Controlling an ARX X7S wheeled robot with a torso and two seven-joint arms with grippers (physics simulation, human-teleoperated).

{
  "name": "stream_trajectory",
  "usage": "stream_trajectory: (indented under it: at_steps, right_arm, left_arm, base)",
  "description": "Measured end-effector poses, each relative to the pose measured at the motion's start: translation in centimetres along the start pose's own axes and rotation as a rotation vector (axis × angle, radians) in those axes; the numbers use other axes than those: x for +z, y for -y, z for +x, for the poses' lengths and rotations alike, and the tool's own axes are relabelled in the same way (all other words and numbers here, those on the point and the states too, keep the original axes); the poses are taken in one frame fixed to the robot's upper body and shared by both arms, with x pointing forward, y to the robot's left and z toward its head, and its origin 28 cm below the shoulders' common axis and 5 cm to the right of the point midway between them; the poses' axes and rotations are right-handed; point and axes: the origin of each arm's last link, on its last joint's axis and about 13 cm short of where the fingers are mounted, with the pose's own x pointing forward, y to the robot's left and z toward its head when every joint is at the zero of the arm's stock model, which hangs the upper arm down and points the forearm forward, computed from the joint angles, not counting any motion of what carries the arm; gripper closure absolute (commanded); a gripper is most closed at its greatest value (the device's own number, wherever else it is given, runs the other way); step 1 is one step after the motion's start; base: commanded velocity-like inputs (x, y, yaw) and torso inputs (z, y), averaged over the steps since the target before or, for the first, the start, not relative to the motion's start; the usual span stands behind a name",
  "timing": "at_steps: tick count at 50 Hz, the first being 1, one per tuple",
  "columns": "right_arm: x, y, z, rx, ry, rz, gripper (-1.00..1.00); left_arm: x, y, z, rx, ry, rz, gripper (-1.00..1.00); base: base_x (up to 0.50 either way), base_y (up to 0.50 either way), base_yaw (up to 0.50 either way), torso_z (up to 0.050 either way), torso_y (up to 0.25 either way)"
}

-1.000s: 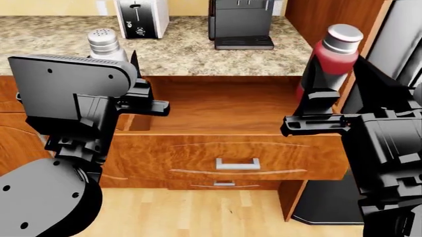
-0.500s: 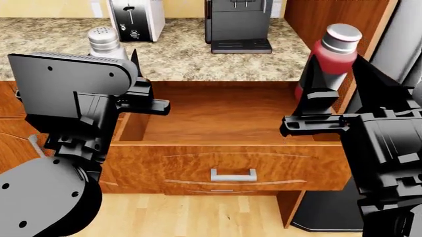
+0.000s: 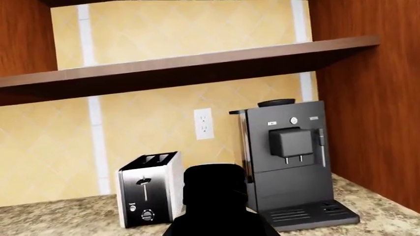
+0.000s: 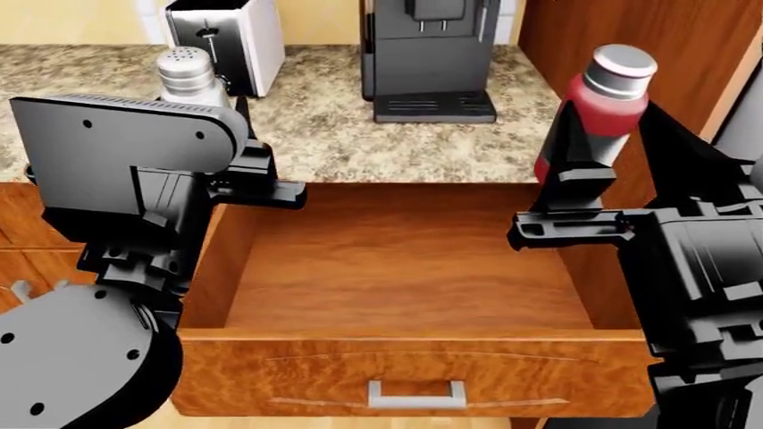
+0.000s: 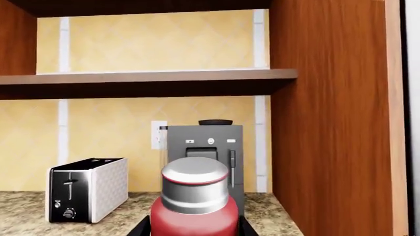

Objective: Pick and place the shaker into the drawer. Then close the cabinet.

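The red cylindrical shaker with a brushed-silver cap [image 4: 602, 94] is upright in the right gripper [image 4: 606, 147], whose black fingers [image 5: 141, 227] press its body from both sides; it hangs above the right rear corner of the drawer, not yet inside. A second, all-silver shaker with a perforated dome top [image 4: 188, 73] stands up just behind the left gripper [image 4: 221, 107]. It looks carried, but that gripper's fingers are hidden behind the arm and, in the left wrist view, behind a dark silhouette, so their grip cannot be told. The wide reddish-brown wooden drawer [image 4: 406, 268] is pulled far out of the orange-brown cabinet [image 4: 286, 380], and no shaker shows on its bare floor. Lowering, releasing and pushing the drawer shut all seem left to do. On the speckled granite top [image 4: 334, 134] behind sit a white toaster [image 4: 227, 31] and a black coffee machine [image 4: 430, 54]
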Motion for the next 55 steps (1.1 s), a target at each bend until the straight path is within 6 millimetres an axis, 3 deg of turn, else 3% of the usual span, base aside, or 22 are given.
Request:
stream_trajectory:
  at_steps: [18,39,46,55]
  right_arm:
    - [0.0,0.1,-0.1,-0.001,0.0,0.006,1.0]
    - [0.4,0.2,-0.2,0.004,0.002,0.002,1.0]
    - [1.8,0.7,0.0,0.028,-0.001,-0.021,1.0]
    - [4.7,1.4,0.9,0.093,-0.015,-0.109,1.0]
  left_arm:
    - [0.0,0.1,0.0,-0.002,-0.001,0.001,1.0]
    - [0.4,0.1,0.0,-0.009,-0.003,0.002,1.0]
    - [1.8,-0.1,-0.1,-0.039,-0.027,0.029,1.0]
    - [5.3,-0.8,0.3,-0.128,-0.073,0.145,1.0]
  base:
    - [0.33,-0.01,0.0,0.0,0.001]
    - [0.04,0.0,0.0,0.0,0.0]
    - [0.0,0.0,0.0,0.0,0.0]
    - [0.0,0.0,0.0,0.0,0.0]
